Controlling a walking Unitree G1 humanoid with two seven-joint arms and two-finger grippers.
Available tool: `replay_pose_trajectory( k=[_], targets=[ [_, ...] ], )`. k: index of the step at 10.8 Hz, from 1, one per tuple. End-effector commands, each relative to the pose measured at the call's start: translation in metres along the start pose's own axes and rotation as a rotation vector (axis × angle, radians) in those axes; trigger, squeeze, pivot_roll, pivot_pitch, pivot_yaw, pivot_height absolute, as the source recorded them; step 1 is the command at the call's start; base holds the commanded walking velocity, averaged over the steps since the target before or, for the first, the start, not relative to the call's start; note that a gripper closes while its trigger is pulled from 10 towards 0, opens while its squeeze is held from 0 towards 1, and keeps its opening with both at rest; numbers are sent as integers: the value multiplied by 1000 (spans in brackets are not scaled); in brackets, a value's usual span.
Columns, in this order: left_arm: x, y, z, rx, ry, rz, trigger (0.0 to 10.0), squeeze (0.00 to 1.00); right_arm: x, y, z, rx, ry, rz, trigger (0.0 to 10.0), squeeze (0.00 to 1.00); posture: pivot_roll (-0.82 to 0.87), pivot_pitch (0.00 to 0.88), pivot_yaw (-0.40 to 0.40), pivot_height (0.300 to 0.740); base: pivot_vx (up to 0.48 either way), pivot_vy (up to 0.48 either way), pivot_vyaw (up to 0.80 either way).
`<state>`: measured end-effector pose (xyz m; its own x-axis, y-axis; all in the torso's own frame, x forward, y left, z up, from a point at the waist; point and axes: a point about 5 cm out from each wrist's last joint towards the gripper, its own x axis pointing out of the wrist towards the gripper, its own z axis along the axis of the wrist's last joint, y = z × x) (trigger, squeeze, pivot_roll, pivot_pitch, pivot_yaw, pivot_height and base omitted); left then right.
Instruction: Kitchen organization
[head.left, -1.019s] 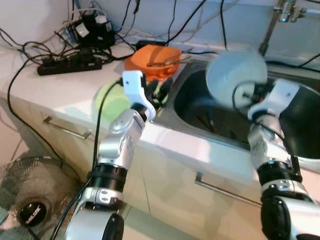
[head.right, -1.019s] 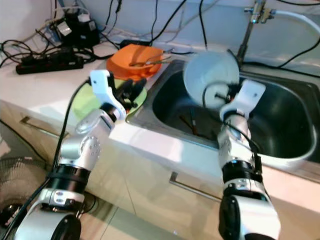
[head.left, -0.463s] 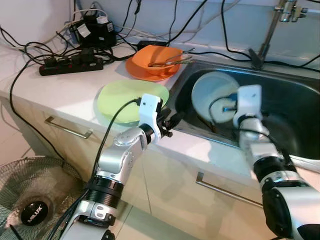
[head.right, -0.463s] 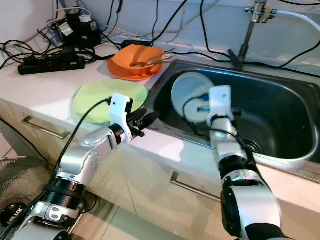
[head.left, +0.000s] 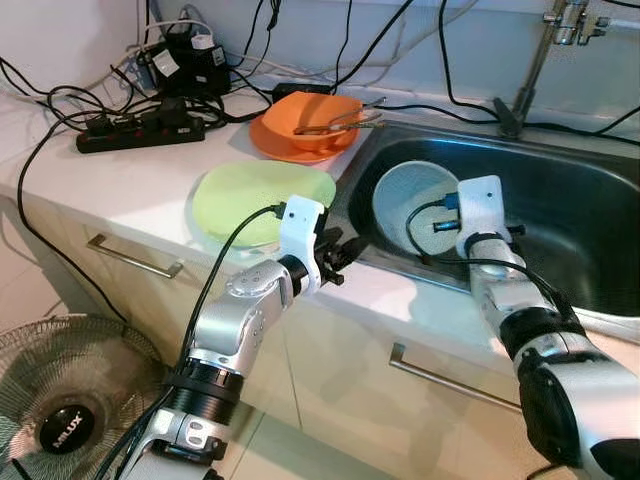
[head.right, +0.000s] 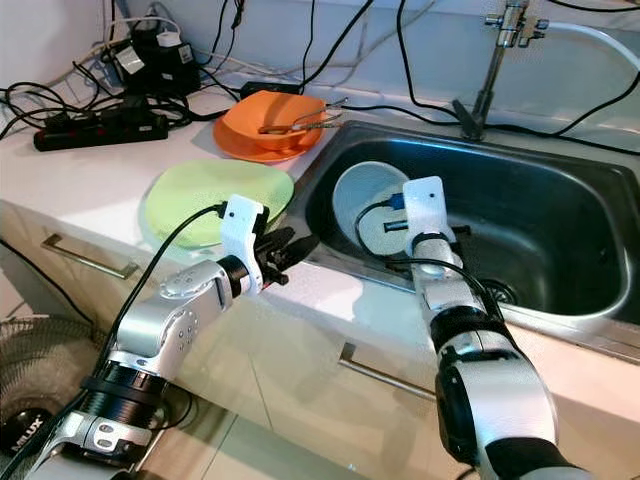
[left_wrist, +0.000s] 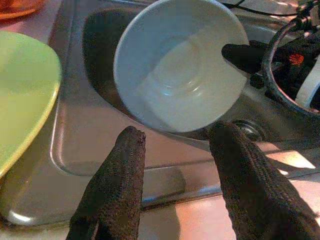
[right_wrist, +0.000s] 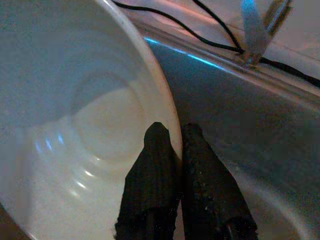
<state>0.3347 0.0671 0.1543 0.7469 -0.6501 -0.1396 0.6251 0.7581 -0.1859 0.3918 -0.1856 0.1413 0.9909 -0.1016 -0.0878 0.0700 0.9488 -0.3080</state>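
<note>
Green plate (head.left: 255, 200) on counter (head.left: 120, 180) beside sink (head.left: 590, 215); orange bowl (head.left: 305, 122) (utensils inside) behind it, power strip (head.left: 140, 130) and cables further back. White bowl (head.left: 415, 205) tilted inside sink. Right gripper (right_wrist: 172, 165) pinched tight on bowl rim. Left gripper (left_wrist: 177, 150) hovering at sink edge, fingers (left_wrist: 122, 170) spread, holding nothing.

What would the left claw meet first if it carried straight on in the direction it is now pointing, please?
Probably the white bowl, held tilted in the sink by the right claw. The open left claw points at it over the sink's front edge, though depth is uncertain.
</note>
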Motion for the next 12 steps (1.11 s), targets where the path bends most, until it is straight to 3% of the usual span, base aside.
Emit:
replay_pose_trajectory(
  k=[1,2,3,4,9,12],
  targets=[
    [-2,0,1,17,3,3,10000,0,0,9,-1,0,15,35,10000,71,177,0,67,740,0,0,0],
    [-2,-1,2,18,5,3,10000,0,0,12,0,-3,13,49,10000,796,180,0,65,740,0,0,0],
    [-2,-1,2,19,6,3,10000,0,0,15,2,-17,9,66,10000,753,180,0,65,740,0,0,0],
    [-2,-1,2,19,7,3,10000,0,0,16,3,-20,9,68,10000,31,181,0,64,740,0,0,0],
    [-2,-1,2,26,6,10,10000,0,2,17,9,-13,-13,73,10000,0,178,5,62,740,0,0,0],
    [-2,9,18,95,-105,124,10000,0,3,25,44,95,-202,128,10000,0,175,9,62,740,0,0,0]
  ],
)
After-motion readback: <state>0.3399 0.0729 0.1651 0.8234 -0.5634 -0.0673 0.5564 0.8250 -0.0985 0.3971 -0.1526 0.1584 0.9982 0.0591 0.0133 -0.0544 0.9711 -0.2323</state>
